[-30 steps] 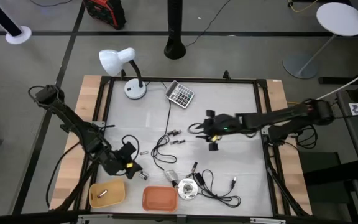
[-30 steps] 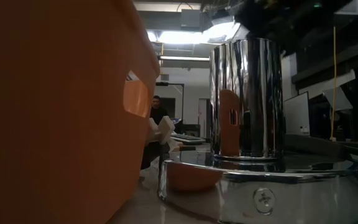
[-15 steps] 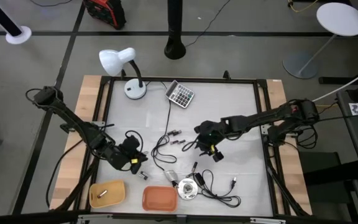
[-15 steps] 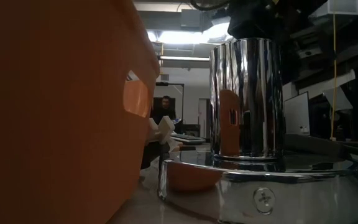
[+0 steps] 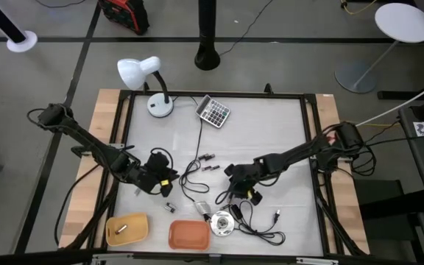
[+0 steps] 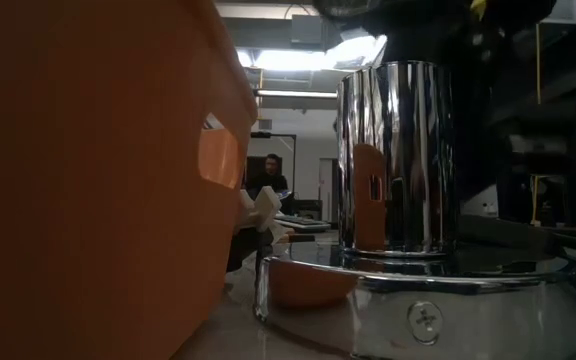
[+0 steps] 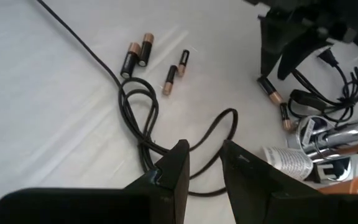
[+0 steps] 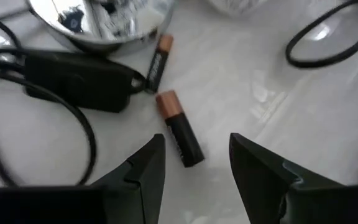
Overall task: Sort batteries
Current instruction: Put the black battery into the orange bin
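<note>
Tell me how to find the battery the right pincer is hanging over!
Start at the shiny metal cup near the table's front edge. Beside it lie two batteries; the right pincer hangs open above the thick battery. The thin battery sits closer to the cup, touching a black plug.

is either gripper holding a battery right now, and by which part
Neither holds anything. The right gripper is open just above a copper-tipped battery lying on the table, fingers not touching it. The left gripper is open and empty over the black cable.
</note>
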